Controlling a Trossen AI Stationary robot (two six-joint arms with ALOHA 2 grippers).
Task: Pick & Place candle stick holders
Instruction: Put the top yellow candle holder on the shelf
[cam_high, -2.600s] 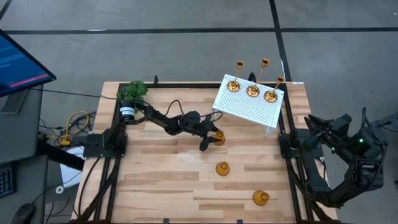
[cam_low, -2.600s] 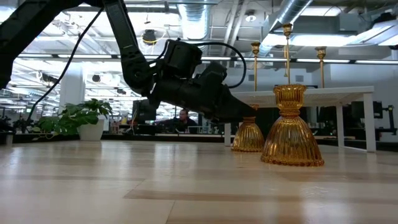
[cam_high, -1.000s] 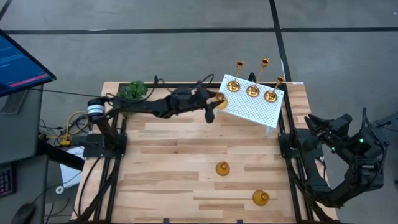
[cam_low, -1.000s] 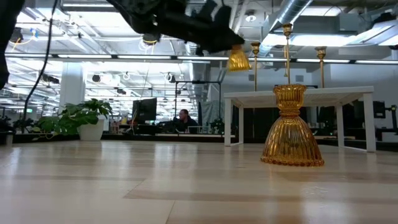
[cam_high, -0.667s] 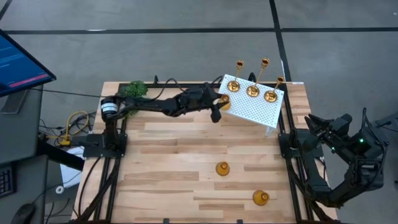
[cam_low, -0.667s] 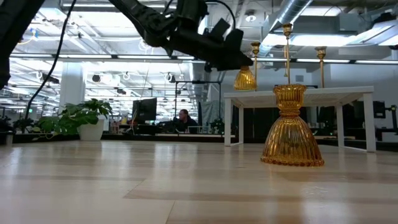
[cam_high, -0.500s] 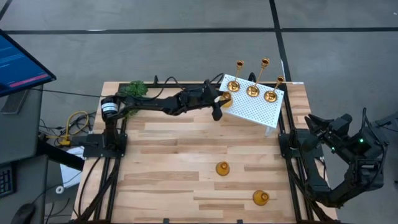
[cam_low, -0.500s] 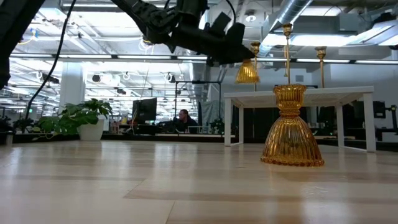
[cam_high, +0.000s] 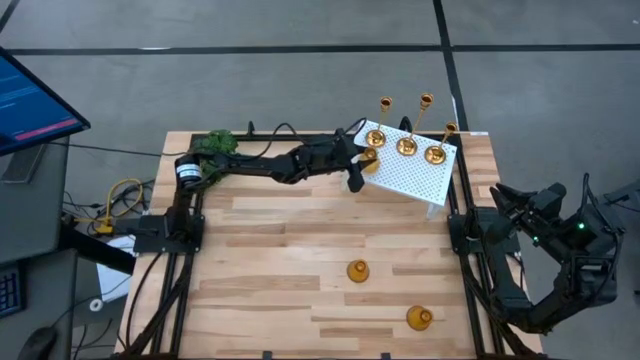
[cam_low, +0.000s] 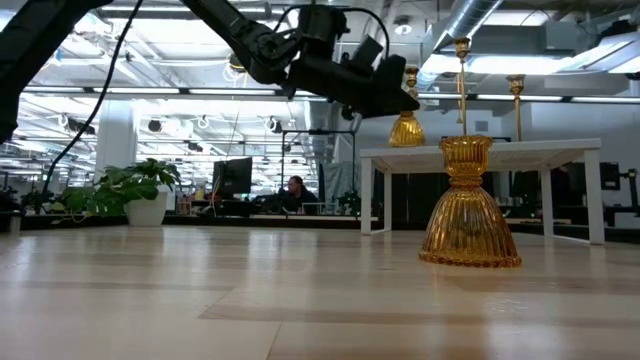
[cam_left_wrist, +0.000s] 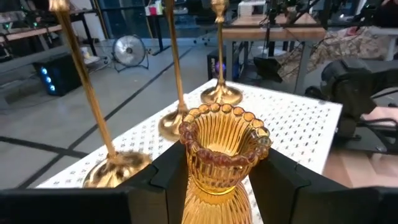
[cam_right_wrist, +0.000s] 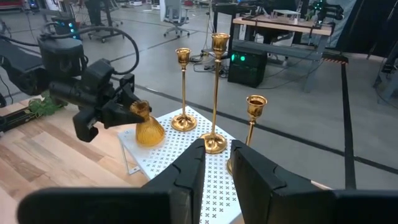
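My left gripper (cam_high: 362, 160) reaches level from the table's left and is shut on a squat amber candle stick holder (cam_left_wrist: 221, 155), also seen in the low view (cam_low: 406, 130). It holds it over the left corner of the white perforated stand (cam_high: 405, 172). Three tall brass candle stick holders (cam_high: 406, 145) stand by their round bases on the stand's far part. Two more amber holders (cam_high: 357, 270) (cam_high: 419, 318) stand on the table. My right gripper (cam_right_wrist: 217, 149) waits folded at the table's right edge (cam_high: 500, 196), with a narrow gap between its fingers and nothing in it. My left gripper pinches the amber holder's narrow neck (cam_left_wrist: 219, 182), just below the scalloped rim, between its two fingers (cam_left_wrist: 168, 186). The fingers come level from the table's left. The holder stays upright, clear of the table, its bell-shaped base (cam_low: 406, 138) close above the stand's top.
A green leafy plant (cam_high: 212, 146) sits at the table's far left corner. A monitor (cam_high: 30, 100) stands off the table to the left. The stand's near part (cam_high: 420, 185) is bare, and bare wood lies between the two amber holders and the stand.
My left gripper has carried the amber holder toward the table's right edge, from beside the stand to over its left corner, and a little lower in the low view. The holder has stayed upright in the hold. The right arm has kept still.
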